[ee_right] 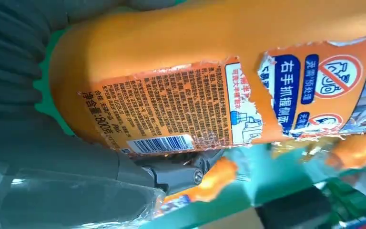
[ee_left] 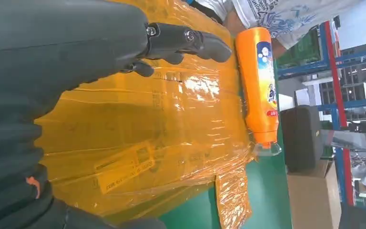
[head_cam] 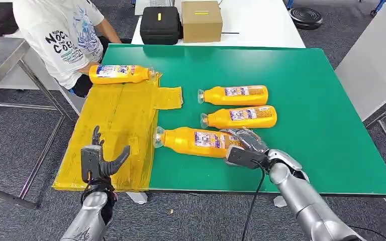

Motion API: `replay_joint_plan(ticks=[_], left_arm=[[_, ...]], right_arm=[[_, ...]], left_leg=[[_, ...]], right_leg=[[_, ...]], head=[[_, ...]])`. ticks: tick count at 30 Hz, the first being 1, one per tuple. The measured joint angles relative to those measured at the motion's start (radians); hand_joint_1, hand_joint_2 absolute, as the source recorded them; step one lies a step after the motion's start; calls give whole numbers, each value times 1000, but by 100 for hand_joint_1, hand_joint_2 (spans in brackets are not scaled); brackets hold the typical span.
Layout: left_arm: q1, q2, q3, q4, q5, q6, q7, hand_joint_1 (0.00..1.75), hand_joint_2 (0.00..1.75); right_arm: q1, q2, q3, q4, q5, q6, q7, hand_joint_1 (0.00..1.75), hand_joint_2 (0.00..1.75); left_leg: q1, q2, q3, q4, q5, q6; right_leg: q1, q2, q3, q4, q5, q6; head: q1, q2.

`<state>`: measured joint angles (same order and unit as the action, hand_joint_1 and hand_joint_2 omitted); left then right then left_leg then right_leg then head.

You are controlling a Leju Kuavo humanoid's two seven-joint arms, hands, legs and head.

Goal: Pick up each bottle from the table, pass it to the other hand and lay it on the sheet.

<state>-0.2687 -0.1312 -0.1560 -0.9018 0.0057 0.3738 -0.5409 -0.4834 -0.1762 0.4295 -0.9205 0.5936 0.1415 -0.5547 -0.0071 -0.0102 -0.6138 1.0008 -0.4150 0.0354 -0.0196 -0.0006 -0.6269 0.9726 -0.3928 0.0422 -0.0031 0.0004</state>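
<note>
Grey carpet surrounds a green table (head_cam: 306, 100), at whose far left corner a person in a white printed shirt (head_cam: 60, 30) is seated; a black case (head_cam: 160, 24) and a cardboard box (head_cam: 201, 20) are noted on the white surface beyond. A yellow sheet (head_cam: 115, 130) is spread over the left end of the table. Four orange bottles are counted: one bottle on the sheet (head_cam: 119, 74), lying at its far edge, and three on or over the bare green, side by side, caps toward the sheet. The pick-up of the nearest bottle (head_cam: 193, 140) is judged to be the step in hand. The right hand (head_cam: 246, 145) is seen laid over its base end, and in the right wrist view the fingers (ee_right: 181, 174) are pressed along the label side of the body; the grip is closed and the bottle is being lifted off the table. The left hand (head_cam: 98, 158) is held above the near part of the sheet, fingers spread, holding nothing. Next, a carry toward the left hand for the pass is called for. Two bottles would then remain.
</note>
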Motion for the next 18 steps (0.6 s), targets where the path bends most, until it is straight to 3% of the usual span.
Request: replay_joint_plan(ticks=[9,14,18], left_arm=[[3,0,6,-20,58,-75,28,0,175],[24,11,19,-73,368,-514,121,0,175],[46,26,18,-124,501,-702,166,0,175]], right_arm=[[28,53,-44,-22,-35,-6,-39,175,175],[41,101,-68,-8,-56,-22,-59,175,175],[56,132,-87,8,-58,-37,-73,175,175]], left_leg=[[0,0,0,0,0,0],[0,0,0,0,0,0],[0,0,-1,0,0,0]], right_leg=[[0,0,0,0,0,0],[1,0,-1,0,0,0],[0,0,-1,0,0,0]], head=[[0,0],[0,0],[0,0]])
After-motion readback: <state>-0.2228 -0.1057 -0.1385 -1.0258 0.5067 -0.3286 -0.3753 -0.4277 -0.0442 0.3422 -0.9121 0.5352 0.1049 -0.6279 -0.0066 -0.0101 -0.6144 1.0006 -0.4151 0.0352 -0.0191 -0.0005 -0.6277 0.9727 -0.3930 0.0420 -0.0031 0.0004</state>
